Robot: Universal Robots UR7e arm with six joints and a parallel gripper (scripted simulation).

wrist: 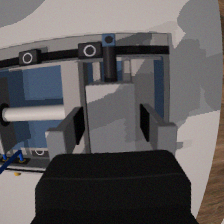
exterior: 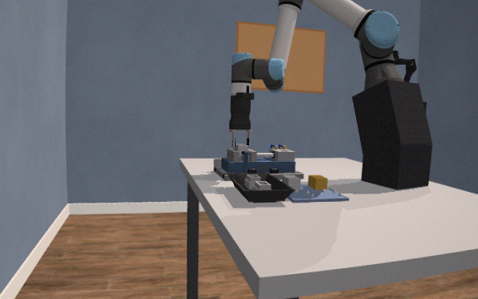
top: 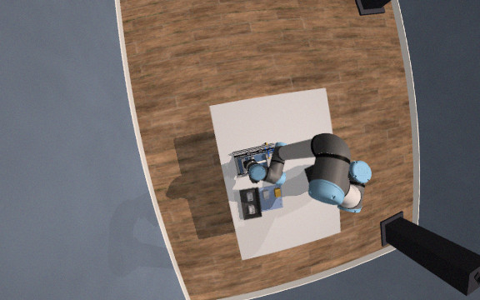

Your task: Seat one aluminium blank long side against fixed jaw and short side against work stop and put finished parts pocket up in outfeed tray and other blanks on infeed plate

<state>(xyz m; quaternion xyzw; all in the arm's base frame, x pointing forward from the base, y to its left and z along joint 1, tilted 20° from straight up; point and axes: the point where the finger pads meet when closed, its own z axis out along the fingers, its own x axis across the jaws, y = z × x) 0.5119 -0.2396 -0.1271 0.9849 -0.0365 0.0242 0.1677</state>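
Note:
My gripper (exterior: 241, 143) (wrist: 112, 117) is open, its fingers on both sides of an aluminium blank (exterior: 241, 147) (wrist: 110, 110), with gaps in the wrist view. That blank is in the opening of the vise (exterior: 272, 166) (wrist: 35, 90), its top above the jaws. Its short side is at the tip of the work stop (wrist: 109, 65); contact and seating on the bars are hidden. Another aluminium blank (top: 266, 194) (exterior: 292, 182) and a brass blank (top: 277, 192) (exterior: 318, 183) are on the infeed plate (top: 271, 205) (exterior: 318, 198). Two finished parts (top: 250, 197) (top: 251, 209) (exterior: 253, 180) (exterior: 262, 186) lie pocket up in the outfeed tray (top: 259, 212) (exterior: 272, 196).
The tray and infeed plate stand side by side, in front of the vise in the exterior view. Small pins rise from the plate. Blue hoses (wrist: 12, 162) and a round bar (wrist: 35, 113) are on the vise's left side in the wrist view.

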